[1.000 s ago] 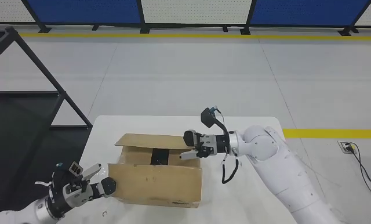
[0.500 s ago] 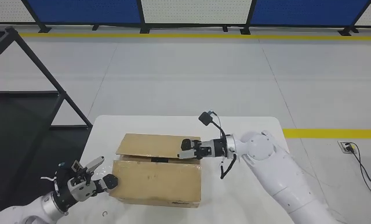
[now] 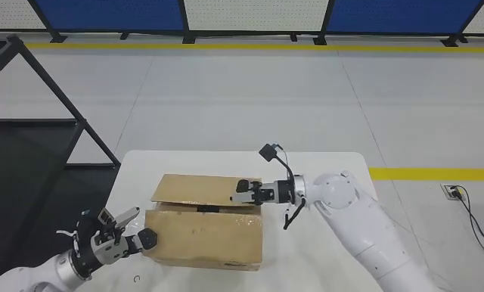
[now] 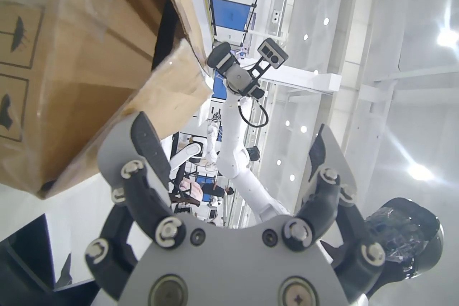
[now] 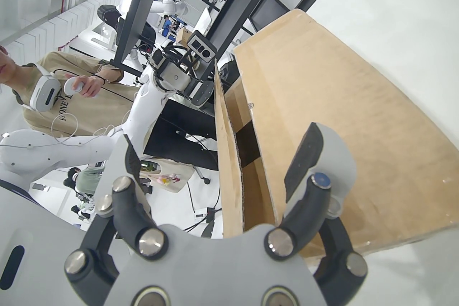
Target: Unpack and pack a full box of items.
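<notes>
- Cardboard box (image 3: 204, 231) is standing on the white bench (image 3: 189, 162), toward its near left part, long side facing the robot.
- Far flap (image 3: 200, 189) is lying tilted down over the opening. A narrow dark slit (image 3: 208, 208) is showing between it and the near top edge.
- Right claw (image 3: 243, 191) is hovering at the right end of that far flap, the arm reaching in from the right.
- In the right wrist view the right claw (image 5: 220, 156) is holding its fingers apart and clamping nothing. An edge-on cardboard panel is running up between them, and the broad flap face (image 5: 340, 128) is lying under the far finger. Contact: cannot tell.
- Left claw (image 3: 141, 239) is sitting at the box's left end, near the upper corner.
- In the left wrist view the left claw (image 4: 233, 137) is also spread wide, with nothing between the pads. One finger (image 4: 147, 139) is lying just beside a bent end flap (image 4: 172, 88) of the box. Whether it is touching: cannot tell.
- Clear tape is shining on the box wall (image 4: 71, 52) in that view.
- Black frame (image 3: 45, 103) is standing left of the bench.
- Blue panels (image 3: 106, 8) and a yellow floor line (image 3: 227, 46) are running along the far side.
</notes>
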